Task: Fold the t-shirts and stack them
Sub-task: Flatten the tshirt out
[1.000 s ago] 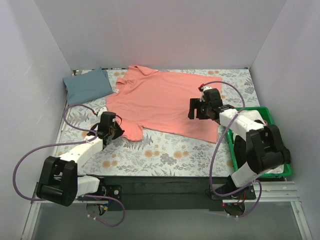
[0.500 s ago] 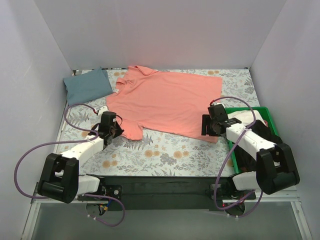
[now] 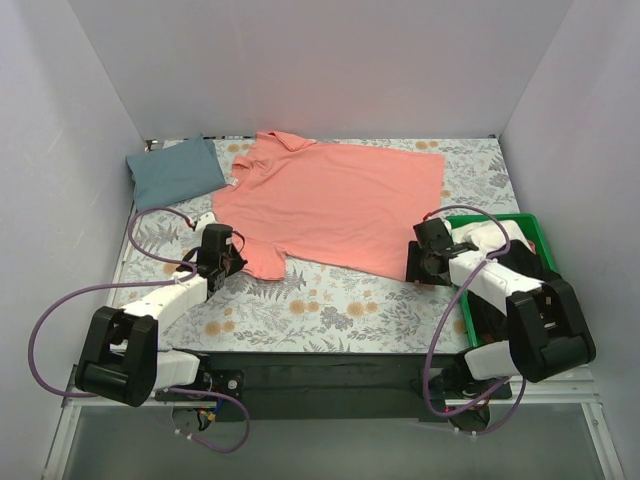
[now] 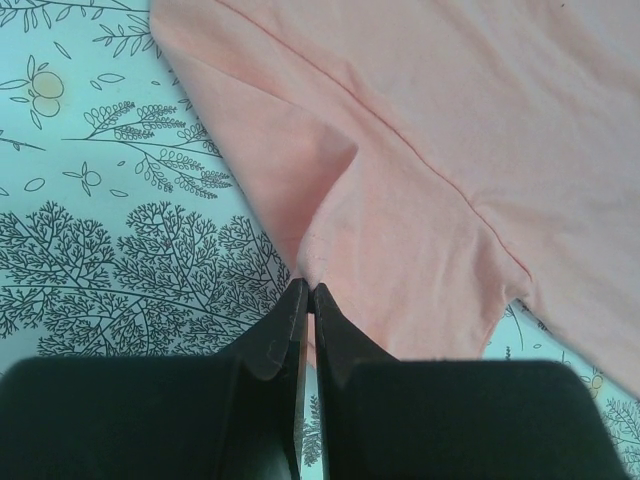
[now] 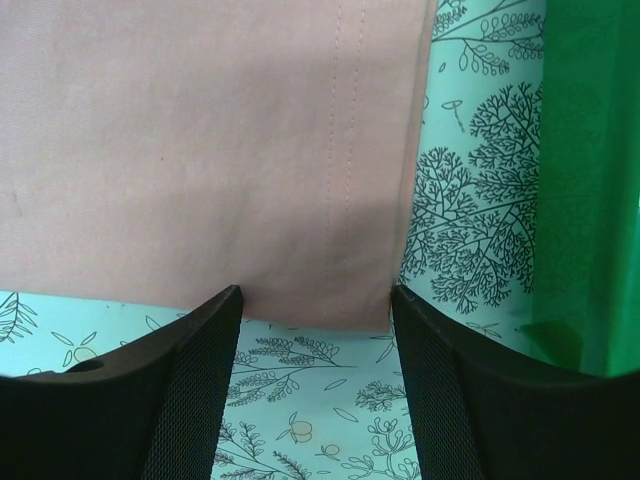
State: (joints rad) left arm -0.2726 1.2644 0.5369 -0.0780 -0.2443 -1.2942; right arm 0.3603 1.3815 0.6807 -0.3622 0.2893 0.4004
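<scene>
Two t-shirts are lying on the table [image 3: 330,300]: the coral-pink t-shirt [image 3: 335,205] spread flat centrally, the blue-grey t-shirt [image 3: 175,172] folded far-left. The left fingers [image 4: 280,335] are clamping the coral sleeve hem. The right fingers [image 5: 200,350] are standing apart, empty, straddling the coral hem corner beside the green bin [image 5: 590,150].

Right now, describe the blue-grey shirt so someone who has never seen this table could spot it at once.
Start at the floral-print cloth covering the table and go to its far left corner, by the walls. There lies the blue-grey t-shirt, folded into a compact rectangle. Its only neighbour, the coral-pink t-shirt, is spread out flat and much larger.
</scene>
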